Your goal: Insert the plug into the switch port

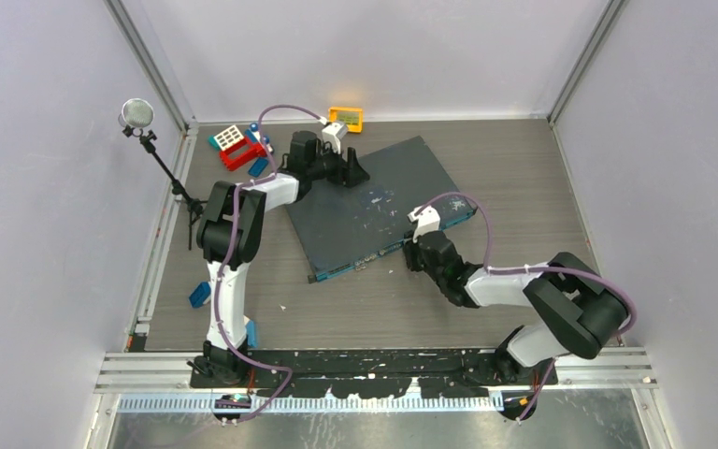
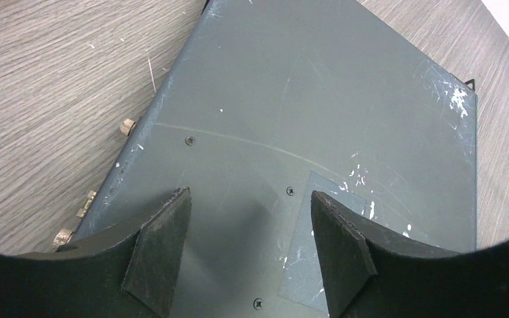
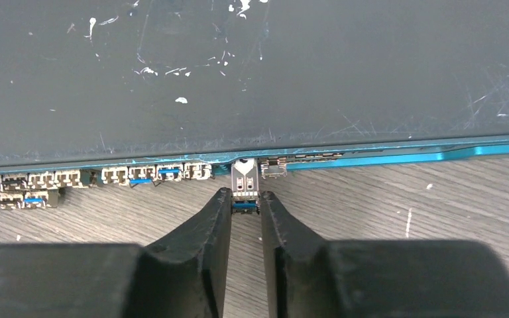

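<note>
The switch (image 1: 374, 206) is a flat dark-grey box with white scuffs and a thin teal-blue front face (image 3: 384, 159) carrying a row of small ports. My right gripper (image 3: 245, 199) is shut on the plug (image 3: 245, 182), a small silver module with a blue tab; its front end sits in a switch port (image 3: 245, 163) in the row. In the top view the right gripper (image 1: 415, 245) is at the switch's near edge. My left gripper (image 2: 248, 228) is open and empty, its fingers over the switch's top (image 2: 291, 99) near the middle of the far edge.
Other modules with blue tabs (image 3: 146, 174) fill ports left of the plug. A small orange-yellow box (image 1: 345, 118) and red, white and blue parts (image 1: 238, 145) lie at the back left. A microphone stand (image 1: 136, 115) stands far left. A blue piece (image 1: 199, 294) lies near the left arm.
</note>
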